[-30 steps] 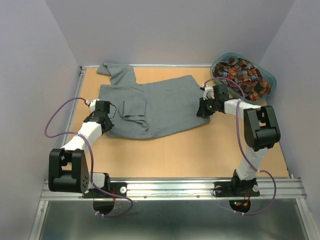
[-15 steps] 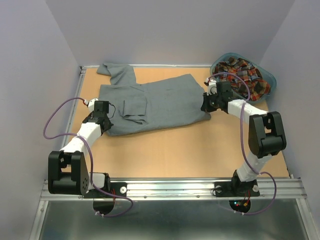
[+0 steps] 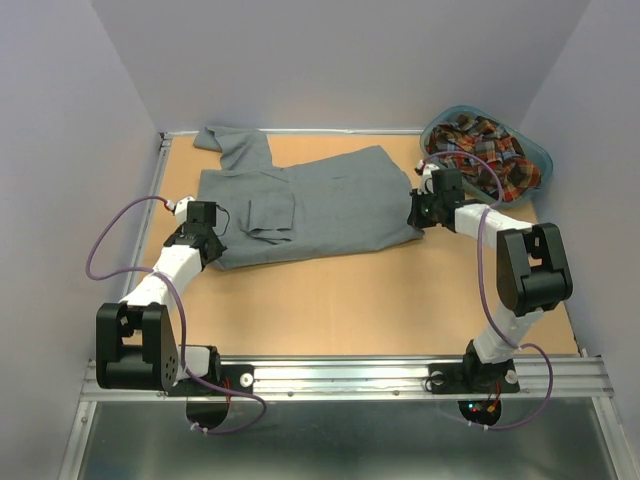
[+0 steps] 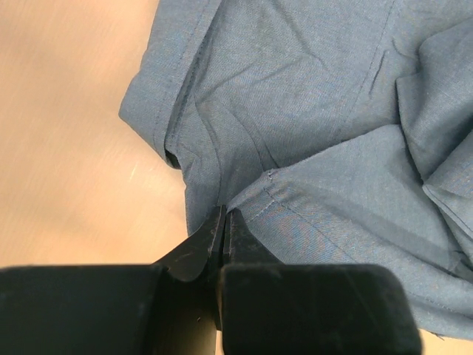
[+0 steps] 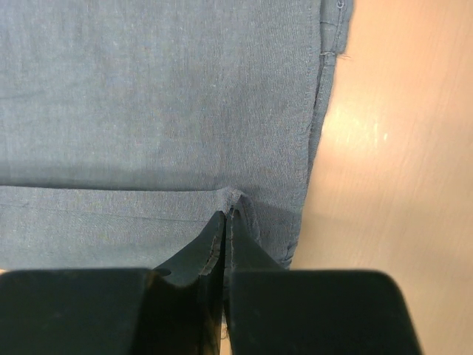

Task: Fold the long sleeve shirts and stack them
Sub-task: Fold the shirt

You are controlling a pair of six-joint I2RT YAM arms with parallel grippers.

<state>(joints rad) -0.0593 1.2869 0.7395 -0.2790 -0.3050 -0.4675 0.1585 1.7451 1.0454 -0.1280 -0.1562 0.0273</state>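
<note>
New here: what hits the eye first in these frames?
The grey shirt lies spread across the middle of the table, pinched at both ends: the left gripper is shut on its left edge, the right gripper on its right hem. In the far right corner, a teal basket holds the crumpled plaid shirt.

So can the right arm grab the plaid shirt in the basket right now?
Probably not yet: the right gripper is pinching the grey shirt. The plaid shirt lies close by with the basket's rim between.
</note>
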